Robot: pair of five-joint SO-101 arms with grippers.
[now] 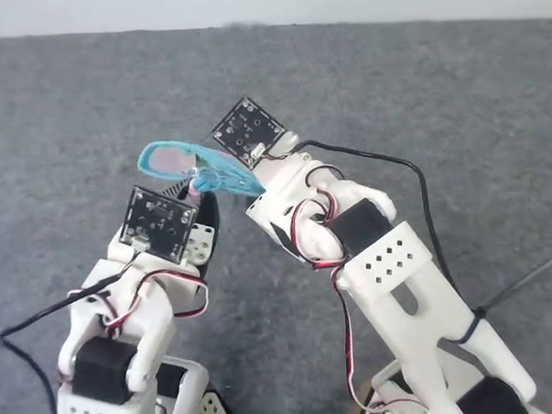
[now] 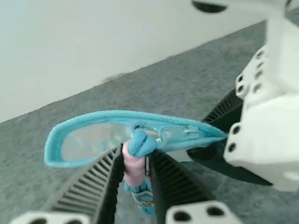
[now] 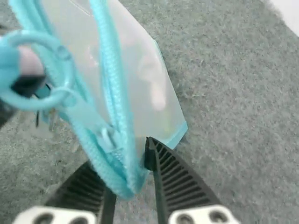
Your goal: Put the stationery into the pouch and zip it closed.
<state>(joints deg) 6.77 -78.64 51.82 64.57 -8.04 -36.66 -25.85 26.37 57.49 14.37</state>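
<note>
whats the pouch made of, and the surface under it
The pouch looks like soft, frosted clear plastic: the grey ground shows through its side. Its edging seems to be woven turquoise fabric, judging by the ribbed texture. The surface below looks like grey short-pile carpet or felt, matte and fuzzy.
</note>
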